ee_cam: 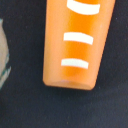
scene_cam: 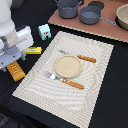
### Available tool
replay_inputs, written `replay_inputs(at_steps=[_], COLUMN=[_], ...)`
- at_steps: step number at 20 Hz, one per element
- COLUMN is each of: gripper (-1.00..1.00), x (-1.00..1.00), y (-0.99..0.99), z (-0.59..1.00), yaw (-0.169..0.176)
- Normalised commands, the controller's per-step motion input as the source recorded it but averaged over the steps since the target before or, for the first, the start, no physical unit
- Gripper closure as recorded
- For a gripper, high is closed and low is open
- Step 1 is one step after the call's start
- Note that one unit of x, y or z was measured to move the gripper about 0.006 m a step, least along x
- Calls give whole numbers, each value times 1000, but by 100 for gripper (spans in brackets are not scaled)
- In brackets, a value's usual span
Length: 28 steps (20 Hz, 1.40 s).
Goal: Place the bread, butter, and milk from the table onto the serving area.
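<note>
Since the white arm's gripper (scene_cam: pixel 11 59) hangs right above the small orange-brown dotted bread slab (scene_cam: pixel 16 71), I'd guess it's lining up a grab. Bread's on the black table (scene_cam: pixel 107 95), just off the beige striped cloth placemat (scene_cam: pixel 95 60); the claw's spread.

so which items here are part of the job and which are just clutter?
Job:
bread
butter
milk
serving area

Clutter:
plate
fork
knife
board with two pots
</note>
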Motion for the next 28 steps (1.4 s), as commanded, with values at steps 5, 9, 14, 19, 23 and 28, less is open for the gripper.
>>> replay_inputs(at_steps=[5,9,14,19,23,28], gripper=[-100,-100,100,100,100,100], x=[10,61,117,11,68,-63], y=[-167,-151,-144,-29,0,2], z=[-335,-199,-3,-7,0,680], yaw=[0,0,0,0,0,-12])
